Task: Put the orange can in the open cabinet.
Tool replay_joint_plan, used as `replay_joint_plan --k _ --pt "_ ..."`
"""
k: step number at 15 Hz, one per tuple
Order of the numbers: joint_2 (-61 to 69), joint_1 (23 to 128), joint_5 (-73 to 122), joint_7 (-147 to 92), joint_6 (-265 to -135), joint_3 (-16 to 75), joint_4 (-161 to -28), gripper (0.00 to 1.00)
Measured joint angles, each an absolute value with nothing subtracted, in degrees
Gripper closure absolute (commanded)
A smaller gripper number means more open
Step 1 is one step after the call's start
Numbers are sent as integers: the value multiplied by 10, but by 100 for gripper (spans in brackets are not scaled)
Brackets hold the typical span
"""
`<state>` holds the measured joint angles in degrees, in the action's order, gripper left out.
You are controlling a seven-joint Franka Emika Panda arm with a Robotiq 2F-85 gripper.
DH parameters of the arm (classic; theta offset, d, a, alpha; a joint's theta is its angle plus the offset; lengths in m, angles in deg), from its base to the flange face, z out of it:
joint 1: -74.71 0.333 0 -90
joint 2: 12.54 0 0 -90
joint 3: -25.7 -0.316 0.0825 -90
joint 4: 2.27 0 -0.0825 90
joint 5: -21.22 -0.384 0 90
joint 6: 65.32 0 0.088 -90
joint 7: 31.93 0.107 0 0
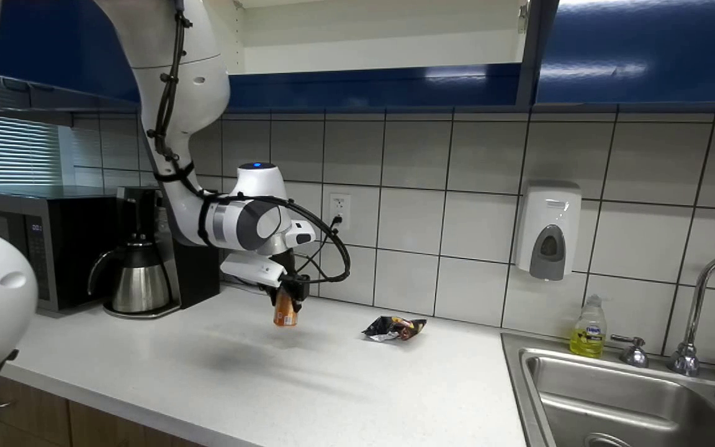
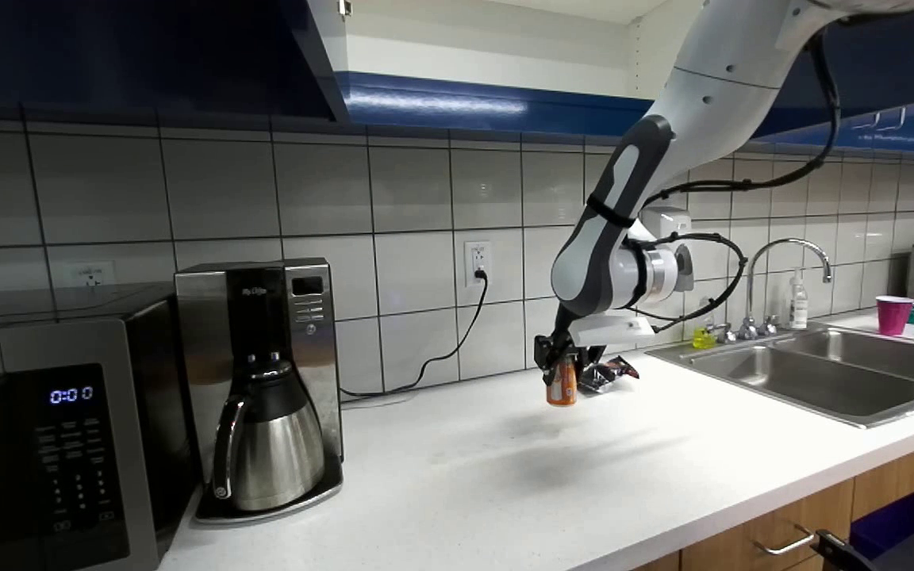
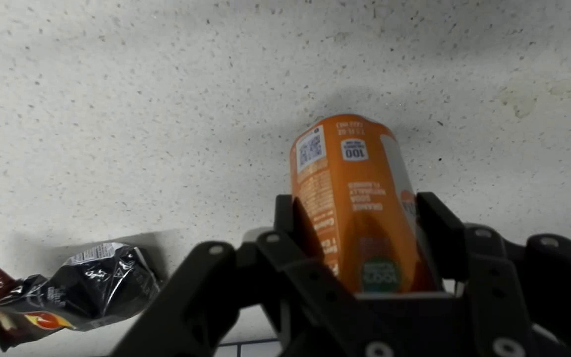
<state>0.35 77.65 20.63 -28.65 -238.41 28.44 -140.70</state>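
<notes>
The orange can [image 3: 360, 198] stands upright between the two fingers of my gripper [image 3: 352, 218] in the wrist view, and the pads touch its sides. In both exterior views, the can [image 1: 285, 313] [image 2: 562, 390] hangs from my gripper [image 1: 285, 299] [image 2: 566, 369], its bottom seeming a little above the counter, with a shadow below. The top of the can is hidden by the gripper. The open cabinet [image 1: 382, 46] is overhead on the wall, with a pale interior and blue lower edge; it also shows in an exterior view [image 2: 489, 47], well above the gripper.
A dark packet [image 1: 395, 328] lies on the white counter [image 1: 332, 385] beside the can. A coffee maker with a steel pot [image 2: 278, 444] and a microwave [image 2: 68, 444] stand on the counter. A sink [image 1: 618, 397], soap bottle [image 1: 588, 329] and wall dispenser [image 1: 550, 230] are on the other side.
</notes>
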Motion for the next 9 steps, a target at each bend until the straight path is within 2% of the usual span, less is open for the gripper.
replay_joint_plan --k 9 --pt "-127 773 250 -271 -2301 302 -1457 62"
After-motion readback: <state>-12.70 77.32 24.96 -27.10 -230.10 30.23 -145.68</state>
